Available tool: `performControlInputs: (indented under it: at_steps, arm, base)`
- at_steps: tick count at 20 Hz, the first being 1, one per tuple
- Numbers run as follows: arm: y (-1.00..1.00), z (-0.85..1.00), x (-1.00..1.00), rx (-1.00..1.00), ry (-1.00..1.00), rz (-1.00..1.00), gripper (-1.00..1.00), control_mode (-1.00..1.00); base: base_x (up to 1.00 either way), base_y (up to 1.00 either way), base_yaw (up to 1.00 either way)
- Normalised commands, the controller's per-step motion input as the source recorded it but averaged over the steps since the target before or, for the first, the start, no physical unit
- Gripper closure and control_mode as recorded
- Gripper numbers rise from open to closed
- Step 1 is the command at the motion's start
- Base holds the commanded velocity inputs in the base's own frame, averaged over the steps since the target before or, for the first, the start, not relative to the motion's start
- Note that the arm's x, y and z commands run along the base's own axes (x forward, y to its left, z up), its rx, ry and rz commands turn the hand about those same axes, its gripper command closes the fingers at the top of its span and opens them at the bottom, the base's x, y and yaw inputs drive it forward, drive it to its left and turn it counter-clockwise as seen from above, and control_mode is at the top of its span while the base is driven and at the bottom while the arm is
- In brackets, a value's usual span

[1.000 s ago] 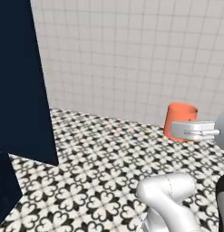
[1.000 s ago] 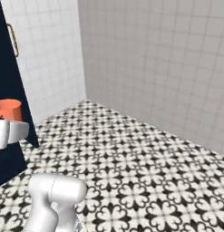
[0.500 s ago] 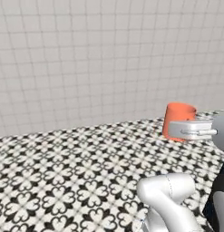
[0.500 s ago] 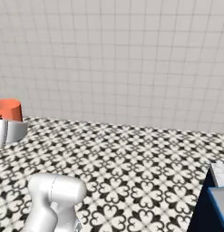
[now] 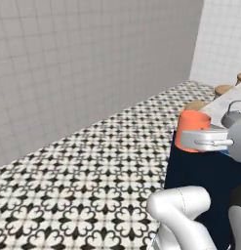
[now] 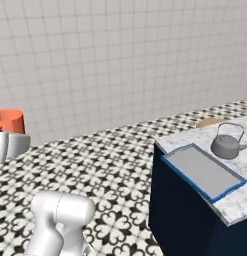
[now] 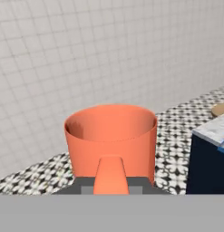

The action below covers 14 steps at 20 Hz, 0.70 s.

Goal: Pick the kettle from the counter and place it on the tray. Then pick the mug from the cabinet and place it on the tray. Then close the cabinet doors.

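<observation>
Base swung: counter (image 6: 181, 141) now ahead | fingers (image 7: 111, 185) grip mug (image 7: 111, 138)

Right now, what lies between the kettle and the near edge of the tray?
In the right base view, the kettle sits on the counter beyond the far rim of the tray. From it to the tray's near rim there is only a strip of marble counter, the tray's far blue rim and the bare grey tray floor.

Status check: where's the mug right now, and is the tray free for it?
Gripper shut on mug, carried above the floor. Tray bare on counter. Kettle stands beside tray, not on it.
</observation>
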Motion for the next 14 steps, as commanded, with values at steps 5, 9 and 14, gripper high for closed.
performControlInputs:
  at_steps: [5, 9, 14]
  arm:
    - [0.00, 0.00, 0.00, 0.00, 0.00, 0.00, 1.00, 1.00]
    - [0.00, 0.00, 0.00, 0.00, 0.00, 0.00, 1.00, 1.00]
    - [0.00, 0.00, 0.00, 0.00, 0.00, 0.00, 1.00, 1.00]
  base:
    - [0.25, 0.01, -0.69]
    - [0.44, -0.09, -0.55]
    - [0.68, 0.00, -0.50]
